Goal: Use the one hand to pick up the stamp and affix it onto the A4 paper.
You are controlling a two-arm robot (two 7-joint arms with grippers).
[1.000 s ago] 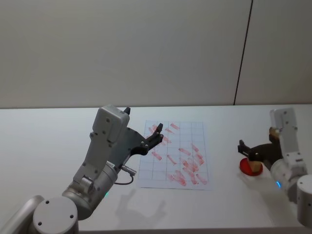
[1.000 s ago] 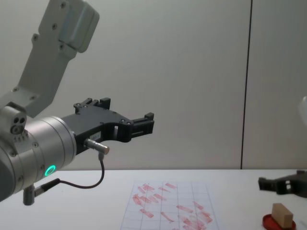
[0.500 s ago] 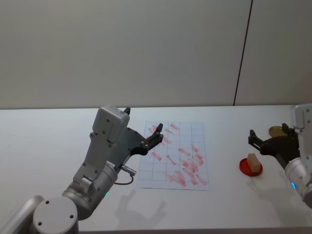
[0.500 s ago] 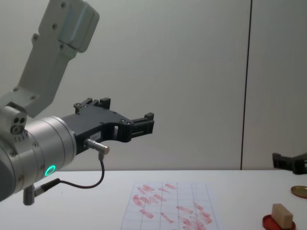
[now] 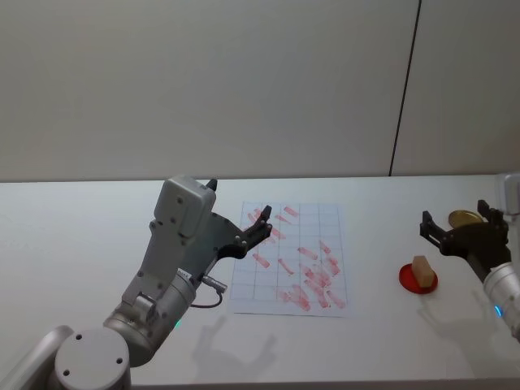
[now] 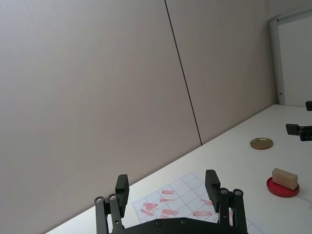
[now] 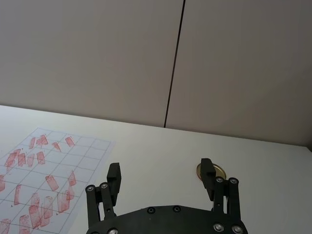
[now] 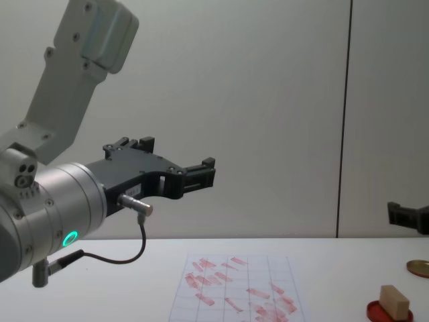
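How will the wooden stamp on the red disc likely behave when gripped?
The stamp looks like a solid, flat-faced wooden block, so probably rigid and easy to pinch. It seems small, likely light. Resting on the red disc, it might tip if nudged.

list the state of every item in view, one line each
small light-tan wooden stamp block: resting on the flat round red disc, not held
flat round red disc: flat on the table, stamp on it
white gridded A4 paper: flat, covered in red marks
round gold lid: flat on the table
left pincer: open, empty, raised
right pincer: open, empty
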